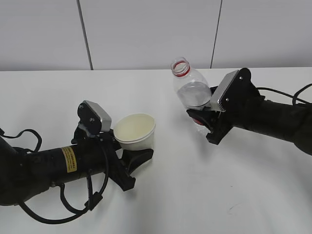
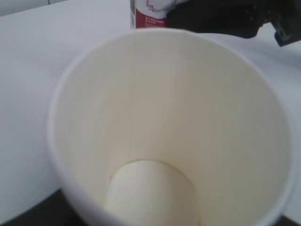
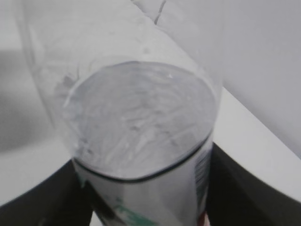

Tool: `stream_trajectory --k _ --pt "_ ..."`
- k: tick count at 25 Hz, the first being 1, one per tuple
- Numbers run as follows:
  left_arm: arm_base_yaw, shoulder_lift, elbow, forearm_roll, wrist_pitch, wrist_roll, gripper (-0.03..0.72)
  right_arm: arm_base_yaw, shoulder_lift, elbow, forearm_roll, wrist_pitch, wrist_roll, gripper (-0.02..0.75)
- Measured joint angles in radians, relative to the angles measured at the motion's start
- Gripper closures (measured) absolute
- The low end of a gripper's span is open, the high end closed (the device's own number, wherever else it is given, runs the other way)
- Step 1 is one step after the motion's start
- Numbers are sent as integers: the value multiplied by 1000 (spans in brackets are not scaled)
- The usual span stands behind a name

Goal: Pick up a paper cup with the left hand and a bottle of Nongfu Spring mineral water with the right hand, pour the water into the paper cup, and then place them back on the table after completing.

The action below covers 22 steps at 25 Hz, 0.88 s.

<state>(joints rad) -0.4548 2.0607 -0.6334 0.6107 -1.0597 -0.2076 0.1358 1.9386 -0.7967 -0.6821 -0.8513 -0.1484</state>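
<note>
My left hand's gripper [image 1: 137, 157] is shut on a white paper cup [image 1: 136, 130] and holds it upright above the table [image 1: 195, 195]. The cup's inside [image 2: 164, 141] fills the left wrist view and looks dry. My right hand's gripper [image 1: 204, 119] is shut on the clear bottle [image 1: 191, 90], open at its red-ringed neck [image 1: 180, 67], tilted a little to the left, up and to the right of the cup. The water [image 3: 141, 117] fills the lower bottle, level near the label. The black fingers [image 3: 244, 188] flank the bottle in the right wrist view.
The white table runs back to a pale panelled wall [image 1: 146, 34]. Black cables [image 1: 92, 200] loop under the left arm. The bottle's red label [image 2: 153, 14] and the right gripper show beyond the cup's rim in the left wrist view.
</note>
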Motion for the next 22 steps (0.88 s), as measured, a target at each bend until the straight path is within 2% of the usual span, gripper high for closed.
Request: stream_trajectory --k 11,22 --pt "0 0 0 33 1 -1 314 0 -10 0 -12 4 -175 274" --pt "0 0 0 75 -5 -11 316 29 -10 -57 -9 115 -306 274"
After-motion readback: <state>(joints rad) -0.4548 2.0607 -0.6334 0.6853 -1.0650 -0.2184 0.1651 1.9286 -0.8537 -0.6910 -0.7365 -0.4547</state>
